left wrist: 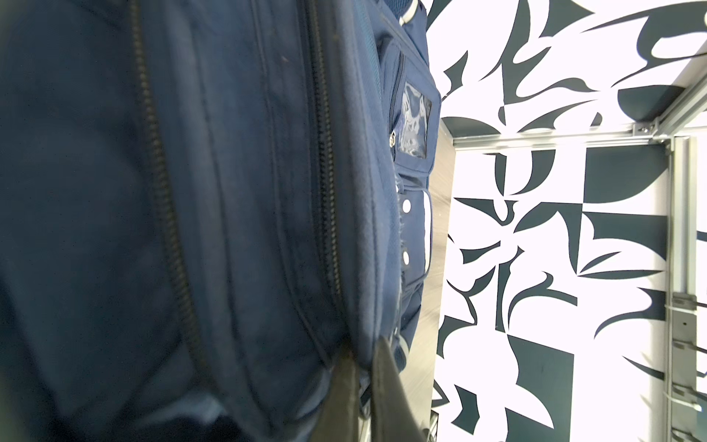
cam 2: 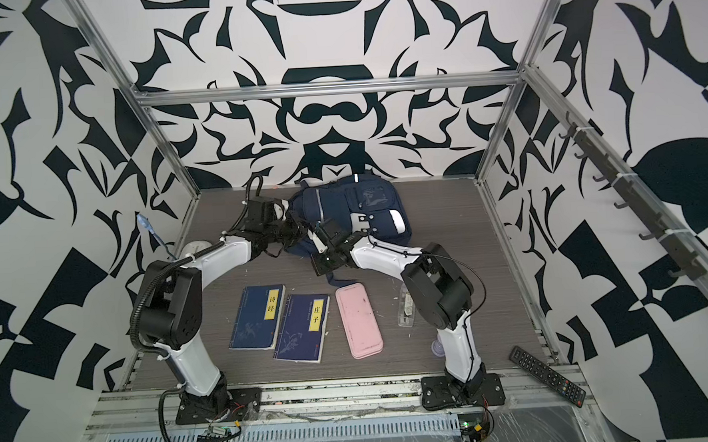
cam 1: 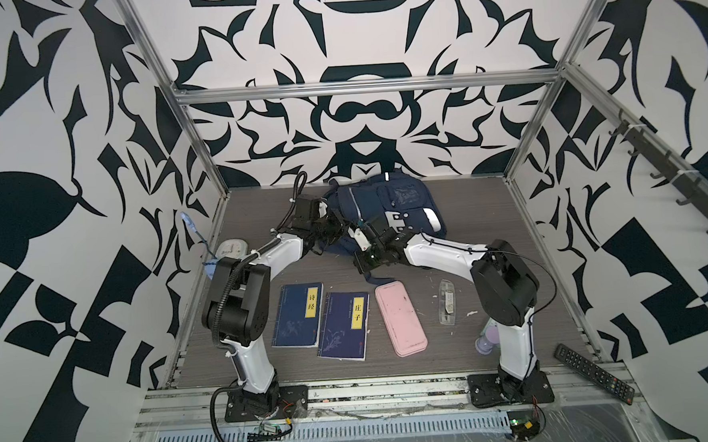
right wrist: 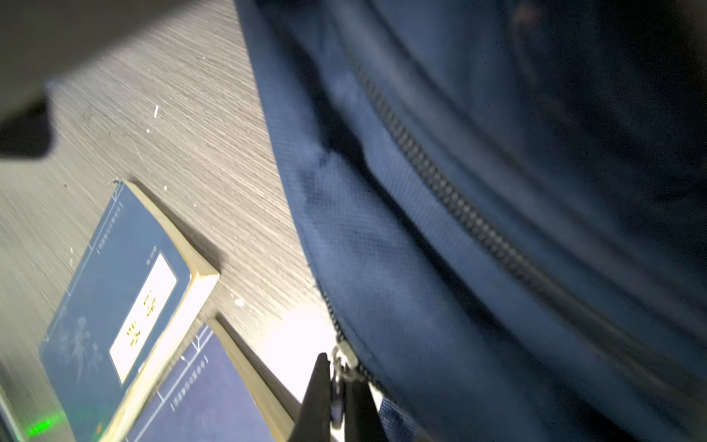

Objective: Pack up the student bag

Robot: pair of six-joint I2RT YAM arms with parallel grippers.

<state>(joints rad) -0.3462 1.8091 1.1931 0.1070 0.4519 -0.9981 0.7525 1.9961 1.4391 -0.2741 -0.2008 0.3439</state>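
The student bag (cam 1: 389, 203) (cam 2: 356, 207) lies flat at the back of the grey worktop (cam 1: 480, 207), near the middle and close to the patterned rear wall, with its front pockets facing up. Both arms reach in to its near left corner, where their grippers come close together. The left gripper (cam 1: 336, 228) (left wrist: 365, 354) is at the left edge of the bag; in its wrist view the jaws are pressed together on a ridge of navy fabric beside a closed zip line. The right gripper (cam 1: 352, 232) (right wrist: 338, 382) comes in from the right side, and its wrist view shows the dark jaws pinching the small metal zip pull (right wrist: 340, 363) at the end of a zip on the edge of the bag. On the worktop in front of the bag, well apart from it, two blue books (cam 1: 299, 316) (cam 1: 345, 326) with yellow labels lie side by side, with a pink case (cam 1: 401, 319) just to their right and a clear flat case (cam 1: 448, 302) beyond that. A lilac bottle (cam 1: 486, 342) is partly hidden behind the right arm. A black remote control (cam 1: 595, 373) lies at the front right corner, partly on the metal rail.
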